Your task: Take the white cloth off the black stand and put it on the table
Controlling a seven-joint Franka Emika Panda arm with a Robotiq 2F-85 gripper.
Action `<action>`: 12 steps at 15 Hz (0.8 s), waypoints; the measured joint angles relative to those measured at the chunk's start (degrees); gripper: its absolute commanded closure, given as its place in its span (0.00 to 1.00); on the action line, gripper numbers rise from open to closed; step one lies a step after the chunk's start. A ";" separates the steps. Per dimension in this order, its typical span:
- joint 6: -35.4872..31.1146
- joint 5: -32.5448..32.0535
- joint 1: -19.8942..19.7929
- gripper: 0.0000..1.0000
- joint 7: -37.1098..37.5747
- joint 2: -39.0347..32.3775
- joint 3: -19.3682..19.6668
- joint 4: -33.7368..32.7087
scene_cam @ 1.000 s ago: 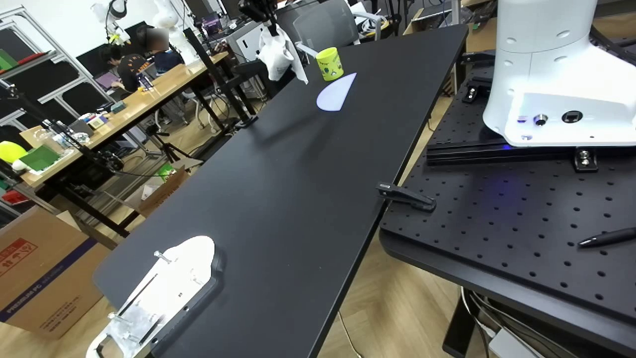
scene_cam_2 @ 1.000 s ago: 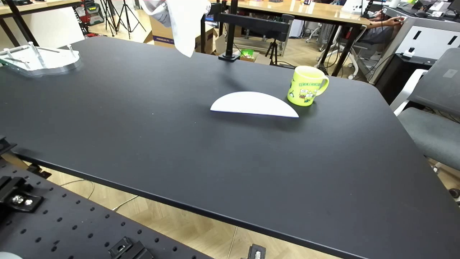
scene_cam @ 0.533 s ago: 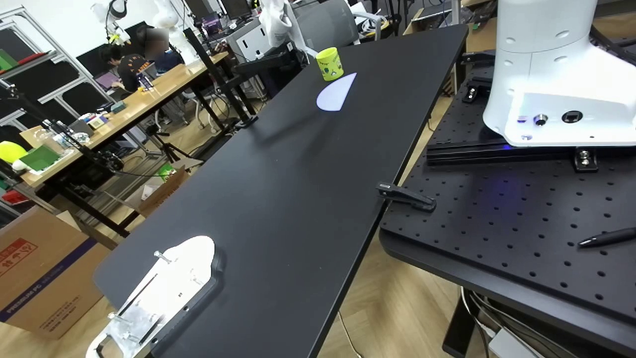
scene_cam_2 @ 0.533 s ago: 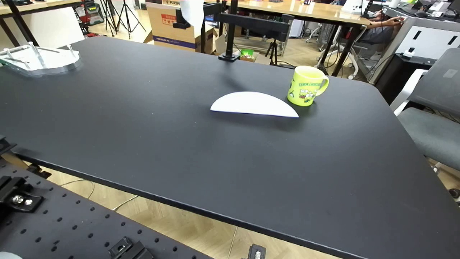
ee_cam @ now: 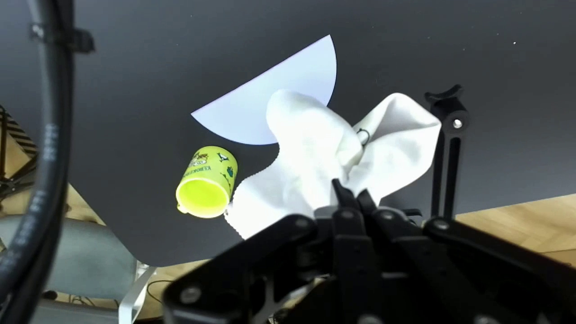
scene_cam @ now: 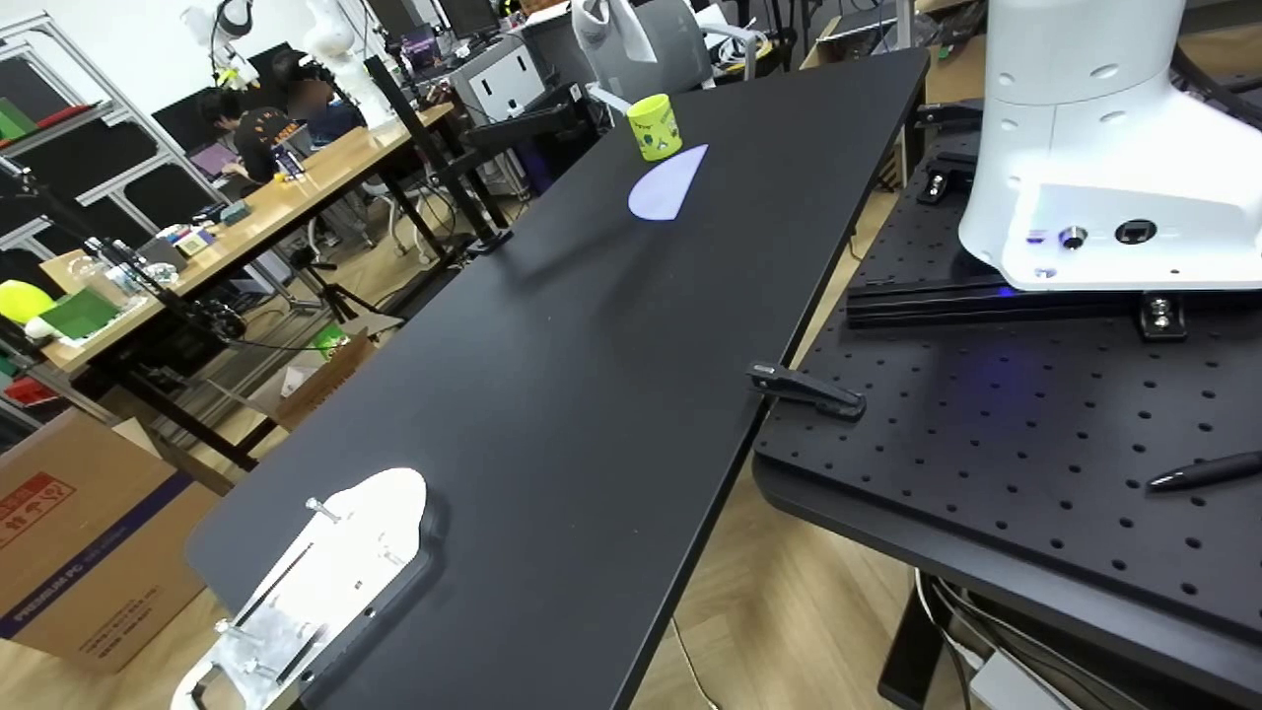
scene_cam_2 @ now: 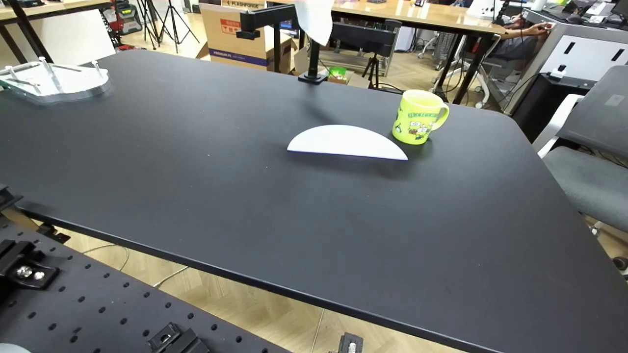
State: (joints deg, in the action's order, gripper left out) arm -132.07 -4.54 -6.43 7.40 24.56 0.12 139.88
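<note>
My gripper [ee_cam: 352,192] has its fingertips nearly together on the white cloth [ee_cam: 301,157] in the wrist view. The cloth hangs bunched in the air above the table [ee_cam: 135,67]. Its lower part shows at the top edge in both exterior views [scene_cam: 613,28] [scene_cam_2: 316,19], where the gripper itself is out of frame. The black stand rises at the table's far edge, with its post [scene_cam_2: 314,61] and a side arm [scene_cam_2: 267,18] in view. The stand also shows in an exterior view [scene_cam: 523,125] and beside the cloth in the wrist view [ee_cam: 445,175].
A yellow-green mug [scene_cam_2: 417,120] stands near the far edge, beside a white half-disc [scene_cam_2: 346,142] lying on the table. Both also show in the wrist view [ee_cam: 204,193] [ee_cam: 252,105]. A white plate with metal posts [scene_cam: 365,523] lies at the opposite end. A grey chair [scene_cam_2: 598,142] stands past the table's end.
The cloth, held by my gripper, has risen from beside the stand's arm and shifted toward the mug side. The stand's arm end is uncovered. Mug and half-disc have not moved.
</note>
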 measured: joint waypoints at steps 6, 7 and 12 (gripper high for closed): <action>-4.35 1.70 -1.21 0.99 0.35 -7.06 2.26 0.59; -4.86 2.22 -1.40 0.99 0.35 -8.38 2.79 0.59; -7.10 3.69 -2.55 0.99 0.35 -13.11 5.39 0.59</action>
State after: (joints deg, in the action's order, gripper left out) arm -139.18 -0.85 -8.98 7.75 11.45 5.51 140.47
